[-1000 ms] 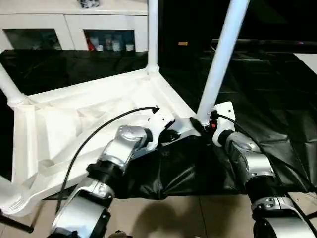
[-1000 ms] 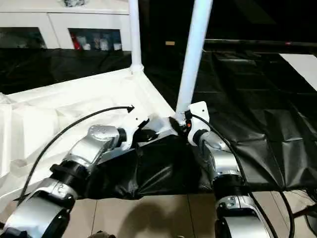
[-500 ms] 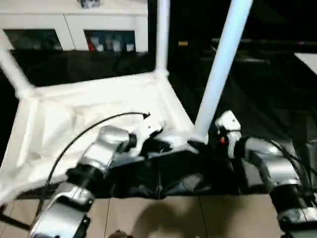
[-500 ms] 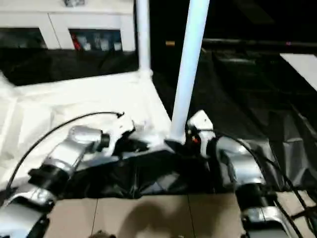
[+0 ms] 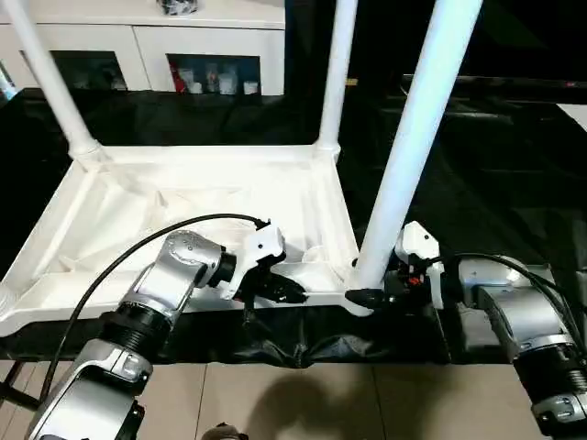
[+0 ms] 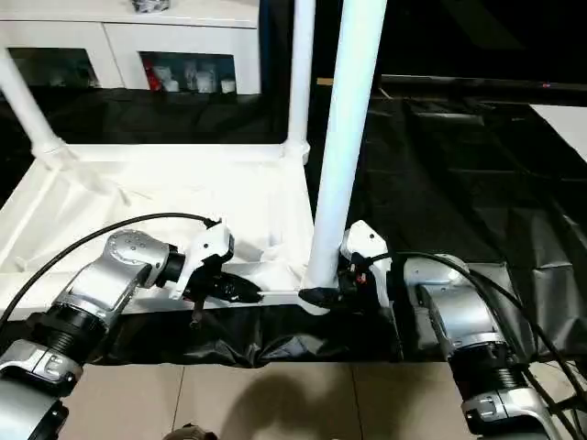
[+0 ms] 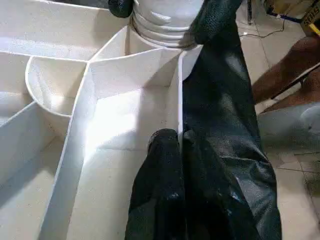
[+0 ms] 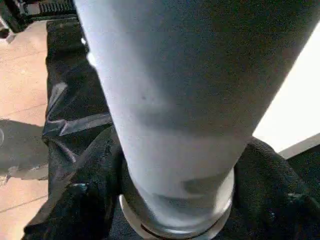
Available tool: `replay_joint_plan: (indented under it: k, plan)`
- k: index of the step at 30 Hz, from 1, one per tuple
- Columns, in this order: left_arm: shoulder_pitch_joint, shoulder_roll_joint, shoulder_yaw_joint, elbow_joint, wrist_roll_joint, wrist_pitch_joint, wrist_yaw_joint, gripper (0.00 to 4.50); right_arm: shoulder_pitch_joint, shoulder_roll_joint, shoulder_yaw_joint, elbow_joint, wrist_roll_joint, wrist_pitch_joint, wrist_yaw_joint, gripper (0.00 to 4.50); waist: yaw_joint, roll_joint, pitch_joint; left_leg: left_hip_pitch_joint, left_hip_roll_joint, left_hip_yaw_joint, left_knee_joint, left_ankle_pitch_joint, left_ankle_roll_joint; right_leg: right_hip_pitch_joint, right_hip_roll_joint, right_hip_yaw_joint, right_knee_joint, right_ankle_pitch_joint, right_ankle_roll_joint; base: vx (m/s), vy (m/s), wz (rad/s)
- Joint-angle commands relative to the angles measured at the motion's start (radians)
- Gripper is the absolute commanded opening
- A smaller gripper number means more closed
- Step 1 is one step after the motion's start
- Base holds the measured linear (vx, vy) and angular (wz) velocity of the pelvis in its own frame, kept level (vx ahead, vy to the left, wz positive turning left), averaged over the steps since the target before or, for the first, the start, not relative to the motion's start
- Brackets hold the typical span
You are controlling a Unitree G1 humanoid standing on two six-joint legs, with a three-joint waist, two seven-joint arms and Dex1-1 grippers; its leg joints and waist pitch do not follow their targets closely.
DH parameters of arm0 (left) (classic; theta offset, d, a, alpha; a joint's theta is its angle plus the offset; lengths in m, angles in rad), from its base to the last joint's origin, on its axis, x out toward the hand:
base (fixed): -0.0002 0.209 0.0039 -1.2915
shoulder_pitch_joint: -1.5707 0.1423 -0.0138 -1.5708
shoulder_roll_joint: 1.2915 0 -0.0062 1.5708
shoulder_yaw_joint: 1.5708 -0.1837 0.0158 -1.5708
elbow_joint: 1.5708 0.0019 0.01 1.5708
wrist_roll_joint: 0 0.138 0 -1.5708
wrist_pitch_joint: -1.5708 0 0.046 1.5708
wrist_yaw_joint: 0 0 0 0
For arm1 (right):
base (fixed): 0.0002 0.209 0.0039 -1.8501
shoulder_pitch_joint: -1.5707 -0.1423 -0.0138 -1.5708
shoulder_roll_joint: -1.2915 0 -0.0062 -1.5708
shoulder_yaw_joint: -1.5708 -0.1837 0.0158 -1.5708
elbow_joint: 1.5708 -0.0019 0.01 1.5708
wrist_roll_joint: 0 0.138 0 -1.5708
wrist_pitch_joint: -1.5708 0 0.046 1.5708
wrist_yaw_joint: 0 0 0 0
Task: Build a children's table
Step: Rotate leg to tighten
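Note:
The white children's table [image 5: 183, 197] lies upside down on a black sheet, its legs pointing up. My left gripper [image 5: 284, 291] is shut on the near rim [image 7: 179, 100], one black finger [image 7: 160, 175] on each side of the thin wall. My right gripper [image 5: 362, 295] is shut on the base of the near right leg [image 5: 417, 137], where the leg enters its corner socket. Its fingers [image 8: 90, 200] press both sides of the leg [image 8: 185, 100]. Two more legs stand at the far right [image 5: 337, 73] and far left [image 5: 50, 78] corners.
A white cabinet [image 5: 138, 41] with glass doors stands behind the table. The black sheet [image 5: 495, 174] covers a raised work table to the right, and tan floor tiles [image 5: 303, 403] show in front. Part of a person [image 7: 285, 75] shows at the edge of the left wrist view.
The white table has turned. The table now lies squarer to me and flatter, with the far left leg in view. Both grippers have stayed at the near right corner.

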Motion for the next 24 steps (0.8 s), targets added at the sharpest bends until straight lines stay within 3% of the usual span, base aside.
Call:
replay_joint_plan:
  k: [1,7,13,15,17,20,24]
  plan:
    - [-0.013,-0.043,-0.029,-0.048,-0.031,0.003,-0.004,0.00,0.008,0.024,0.092,-0.032,-0.010,0.001,0.049,2.84,-0.003,-0.012,-0.059,0.014,0.045,-0.018,-0.071,-0.240,0.038,0.042,-0.061,0.045,-0.079,-0.261,-0.223,0.000,0.000,0.00]
    - [-0.020,-0.087,-0.010,-0.010,-0.003,0.018,0.109,0.00,0.015,0.077,0.073,-0.016,-0.009,-0.009,-0.029,2.70,-0.002,-0.011,-0.060,0.013,0.044,-0.019,-0.071,-0.230,0.040,0.043,-0.060,0.045,-0.079,-0.252,-0.220,0.000,0.000,0.00]
    - [-0.050,-0.177,0.016,0.054,0.026,0.037,0.291,0.00,-0.047,0.208,-0.020,0.119,-0.027,-0.019,-0.310,2.68,-0.022,-0.010,-0.054,0.021,0.040,-0.027,-0.078,-0.325,-0.012,0.034,-0.063,0.041,-0.098,-0.424,-0.177,0.000,0.000,0.00]
    - [-0.062,-0.206,0.019,0.074,0.038,0.043,0.348,0.00,-0.067,0.244,-0.041,0.158,-0.031,-0.014,-0.390,2.67,-0.029,-0.009,-0.053,0.020,0.039,-0.029,-0.079,-0.333,-0.014,0.034,-0.064,0.041,-0.101,-0.431,-0.170,0.000,0.000,0.00]
    - [-0.074,-0.233,0.027,0.090,0.041,0.050,0.392,0.00,-0.082,0.270,-0.058,0.185,-0.033,-0.009,-0.451,2.67,-0.030,-0.010,-0.055,0.018,0.039,-0.027,-0.079,-0.327,-0.007,0.035,-0.063,0.043,-0.101,-0.416,-0.163,0.000,0.000,0.00]
    - [-0.094,-0.282,0.041,0.122,0.058,0.068,0.503,0.00,-0.115,0.322,-0.095,0.239,-0.035,-0.005,-0.579,2.67,-0.028,-0.005,-0.058,0.019,0.038,-0.025,-0.077,-0.299,-0.002,0.035,-0.062,0.045,-0.097,-0.357,-0.178,0.000,0.000,0.00]
    - [-0.095,-0.331,0.054,0.145,0.083,0.058,0.603,0.00,-0.144,0.363,-0.116,0.290,-0.071,-0.020,-0.684,2.67,-0.026,-0.008,-0.063,0.014,0.036,-0.022,-0.073,-0.254,0.011,0.041,-0.059,0.044,-0.089,-0.273,-0.194,0.000,0.000,0.00]
